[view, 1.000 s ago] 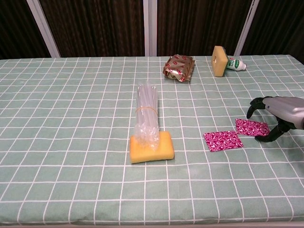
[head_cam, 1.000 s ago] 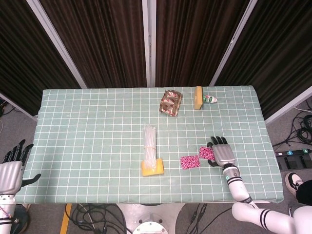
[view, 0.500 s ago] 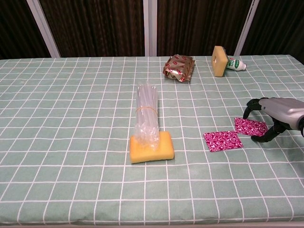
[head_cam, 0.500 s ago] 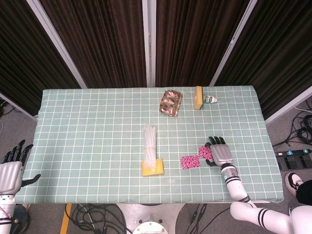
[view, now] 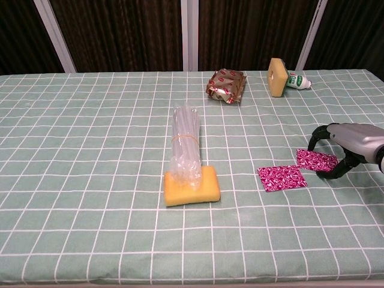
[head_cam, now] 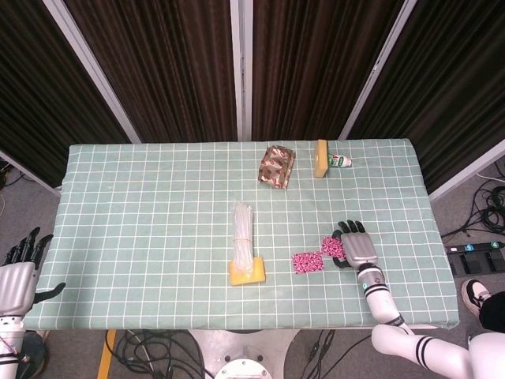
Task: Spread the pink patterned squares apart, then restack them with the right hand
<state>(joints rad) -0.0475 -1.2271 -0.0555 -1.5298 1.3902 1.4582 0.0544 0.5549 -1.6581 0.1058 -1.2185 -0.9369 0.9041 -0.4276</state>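
Chest view shows, closest to the front edge of the bench (view: 72, 252), a yellow sponge (view: 191, 186) with a bundle of clear straws (view: 185, 147) lying partly on it. Toward the right edge lie the two pink patterned squares: the near square (view: 281, 177) is flat and free, and the far square (view: 318, 160) lies just beside it, touching it at the corner. The right hand (view: 351, 145) arches over the far square, its fingers (view: 316, 139) curled down around it; whether they grip it I cannot tell. Near the far edge are a snack packet (view: 227, 86), another sponge (view: 276, 77) and a small bottle (view: 298, 81). The left hand (head_cam: 17, 278) hangs off the left edge, fingers apart, holding nothing.
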